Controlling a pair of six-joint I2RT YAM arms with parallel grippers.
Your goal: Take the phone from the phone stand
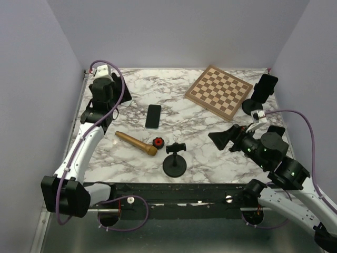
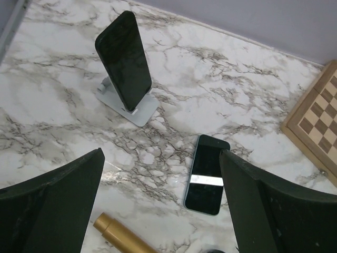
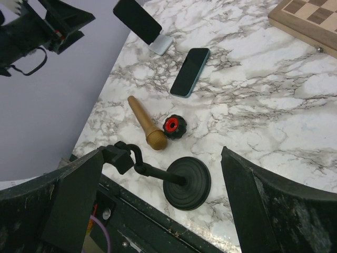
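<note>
A black phone [image 2: 124,60] leans upright on a white stand [image 2: 138,112] at the far left of the marble table. In the top view this phone [image 1: 126,88] is partly hidden behind my left gripper [image 1: 108,100]. The left gripper [image 2: 160,211] is open and empty, held above the table short of the stand. A second phone [image 1: 265,84] sits on a black stand [image 1: 249,107] at the far right. My right gripper [image 1: 224,138] is open and empty; in its wrist view the gripper [image 3: 160,200] hovers over the near edge.
A loose phone [image 1: 153,116] lies flat mid-table. A wooden pestle-like stick [image 1: 136,143], a red-and-black knob [image 1: 157,142] and an empty black round-base stand [image 1: 175,161] sit near the front. A chessboard [image 1: 218,90] lies at the back right.
</note>
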